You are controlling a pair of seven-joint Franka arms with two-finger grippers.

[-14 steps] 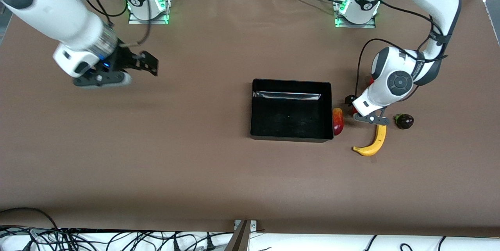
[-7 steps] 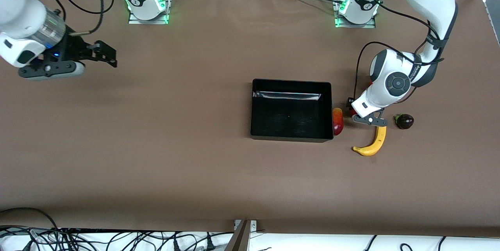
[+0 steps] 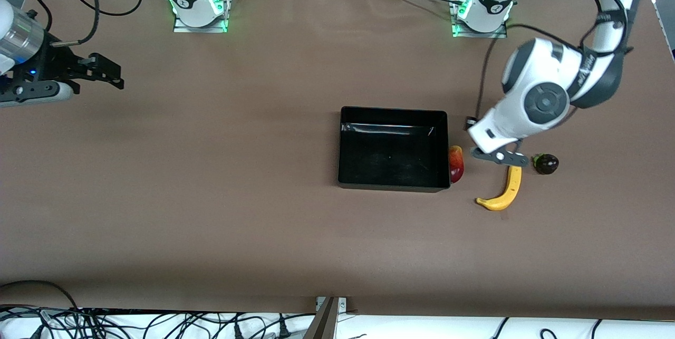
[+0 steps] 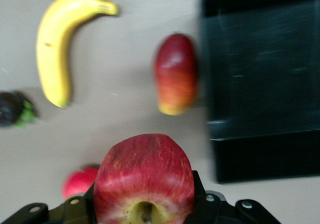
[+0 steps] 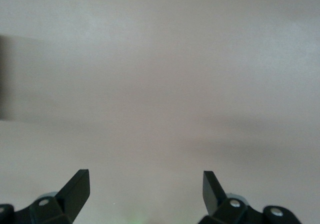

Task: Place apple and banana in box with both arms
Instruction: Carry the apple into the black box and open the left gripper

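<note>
the left gripper (image 4: 144, 211) is clamped on the apple (image 4: 144, 176), lifted above the table (image 3: 211, 196) at about 3 o'clock of the box (image 3: 393, 115). the banana (image 3: 504, 191) lies on the table near the box's 4 o'clock corner. the right gripper (image 5: 145, 186), fingers spread wide and empty, waits over bare table at the right arm's end. no writing is readable.

A brown table (image 3: 211, 196) carries three stray fruits toward the left arm's end. A red-yellow oval fruit (image 3: 456, 164) lies lengthwise. A dark purple fruit (image 3: 546, 163) with a green cap sits well apart from it, closer to that end. The left wrist view shows a small red fruit (image 4: 79, 181), partly hidden. Black cables (image 3: 158, 323) tangle along the near edge.
</note>
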